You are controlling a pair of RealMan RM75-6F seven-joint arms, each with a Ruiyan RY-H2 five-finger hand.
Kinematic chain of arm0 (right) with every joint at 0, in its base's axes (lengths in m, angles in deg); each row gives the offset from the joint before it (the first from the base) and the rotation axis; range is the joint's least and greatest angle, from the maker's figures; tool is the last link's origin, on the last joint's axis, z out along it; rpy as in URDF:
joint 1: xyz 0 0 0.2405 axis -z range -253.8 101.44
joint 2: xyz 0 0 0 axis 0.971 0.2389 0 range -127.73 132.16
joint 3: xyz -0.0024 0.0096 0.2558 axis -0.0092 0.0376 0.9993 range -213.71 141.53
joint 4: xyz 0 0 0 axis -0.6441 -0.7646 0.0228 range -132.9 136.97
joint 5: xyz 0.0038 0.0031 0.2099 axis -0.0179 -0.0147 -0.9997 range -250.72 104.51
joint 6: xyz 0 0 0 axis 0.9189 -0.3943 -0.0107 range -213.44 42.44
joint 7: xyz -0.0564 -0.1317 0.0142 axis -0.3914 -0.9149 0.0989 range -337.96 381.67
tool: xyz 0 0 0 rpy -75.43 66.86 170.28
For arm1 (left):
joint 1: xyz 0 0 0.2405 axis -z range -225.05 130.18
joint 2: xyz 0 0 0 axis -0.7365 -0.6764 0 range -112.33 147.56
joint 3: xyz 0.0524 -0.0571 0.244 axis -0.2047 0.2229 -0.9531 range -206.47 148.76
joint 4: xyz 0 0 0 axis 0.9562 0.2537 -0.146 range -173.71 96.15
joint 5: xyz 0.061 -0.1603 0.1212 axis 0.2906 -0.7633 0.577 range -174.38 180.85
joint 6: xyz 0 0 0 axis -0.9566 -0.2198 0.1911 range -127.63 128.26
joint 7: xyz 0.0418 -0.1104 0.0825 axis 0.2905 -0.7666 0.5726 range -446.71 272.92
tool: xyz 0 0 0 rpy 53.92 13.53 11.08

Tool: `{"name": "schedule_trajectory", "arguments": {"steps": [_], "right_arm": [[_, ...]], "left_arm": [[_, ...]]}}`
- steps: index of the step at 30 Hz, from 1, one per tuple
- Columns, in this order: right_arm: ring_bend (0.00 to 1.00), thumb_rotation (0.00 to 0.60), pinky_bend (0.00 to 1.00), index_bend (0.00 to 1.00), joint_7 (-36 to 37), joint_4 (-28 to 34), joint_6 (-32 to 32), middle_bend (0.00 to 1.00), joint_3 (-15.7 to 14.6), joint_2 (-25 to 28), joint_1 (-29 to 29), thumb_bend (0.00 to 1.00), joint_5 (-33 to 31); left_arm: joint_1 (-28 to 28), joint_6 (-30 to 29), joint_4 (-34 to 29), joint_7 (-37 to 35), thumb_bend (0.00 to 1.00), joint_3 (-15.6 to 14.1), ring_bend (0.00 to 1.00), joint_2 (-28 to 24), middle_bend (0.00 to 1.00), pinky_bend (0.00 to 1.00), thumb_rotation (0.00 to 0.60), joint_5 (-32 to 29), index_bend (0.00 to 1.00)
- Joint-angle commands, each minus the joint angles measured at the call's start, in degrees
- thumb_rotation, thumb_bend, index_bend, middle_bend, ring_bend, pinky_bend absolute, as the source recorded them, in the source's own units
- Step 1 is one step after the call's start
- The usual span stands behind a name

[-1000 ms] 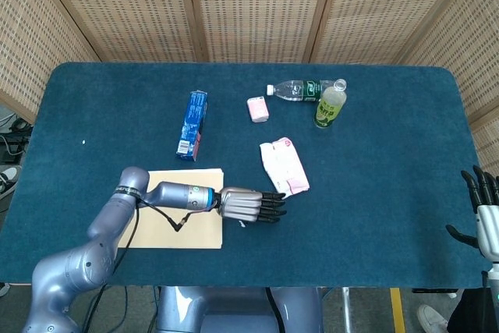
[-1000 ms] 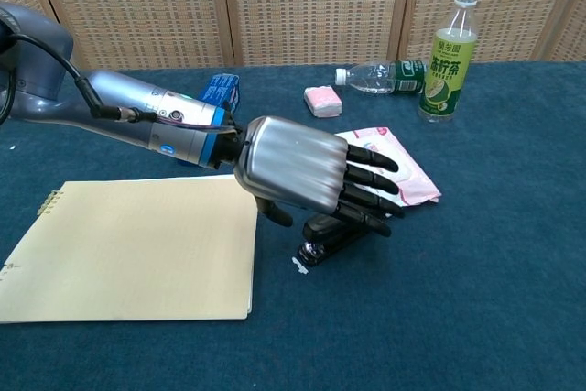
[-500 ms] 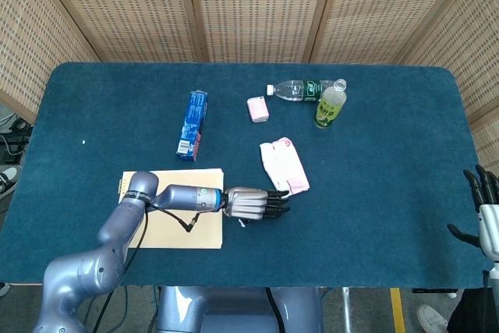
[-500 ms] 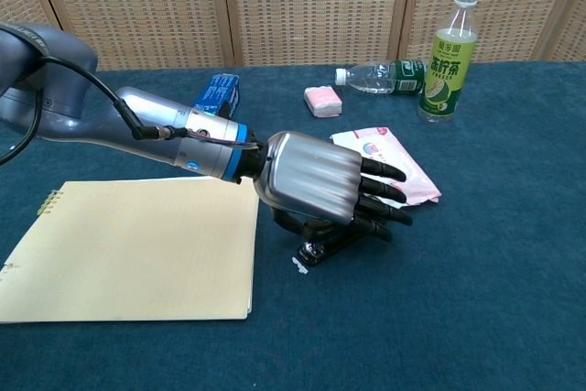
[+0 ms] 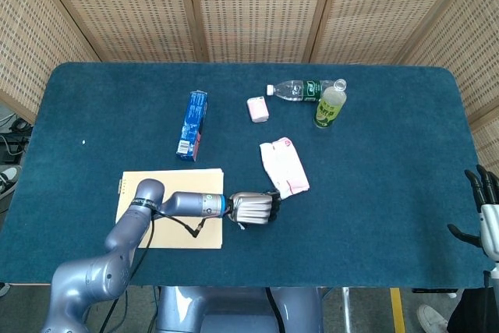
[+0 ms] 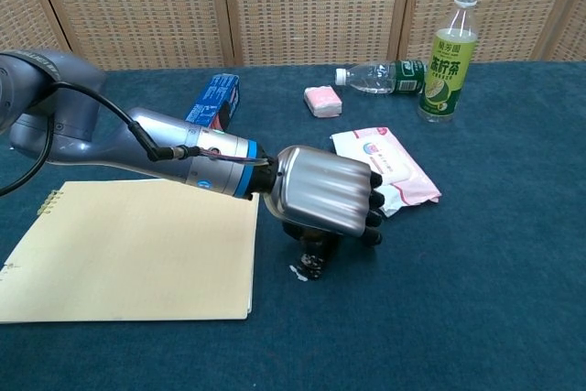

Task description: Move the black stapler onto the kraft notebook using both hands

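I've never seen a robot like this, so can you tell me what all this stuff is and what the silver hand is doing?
It is a robot with two arms, and each arm ends in a hand with fingers. One picture looks down from the robot's head, the other looks out from its chest.

The silver left hand has curled its fingers around a black stapler, which rests on the blue table. Beside it lies a tan notebook, where the stapler should go. The right hand waits at the table's edge, holding nothing, fingers apart.

Also on the table: a pink and white packet, a blue box, a small pink block, a green bottle standing up, and a clear bottle lying down.
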Motion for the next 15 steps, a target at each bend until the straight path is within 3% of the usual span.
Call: {"name": "schedule_trajectory", "arguments": {"steps": [1, 15], "right_arm": [[0.0, 0.6, 0.0, 0.0, 0.06, 0.19, 0.06, 0.0, 0.05, 0.07, 0.08, 0.0, 0.25], [0.0, 0.6, 0.0, 0.0, 0.06, 1.62, 0.47, 0.0, 0.22, 0.62, 0.35, 0.0, 1.8]], "left_arm": [[-0.19, -0.77, 0.16, -0.11, 0.33, 0.23, 0.41, 0.03, 0.48, 0.45, 0.6, -1.14, 0.73], [-0.39, -7.13, -1.34, 0.23, 0.33, -0.53, 0.42, -4.37, 0.49, 0.46, 0.6, -3.76, 0.74]]}}
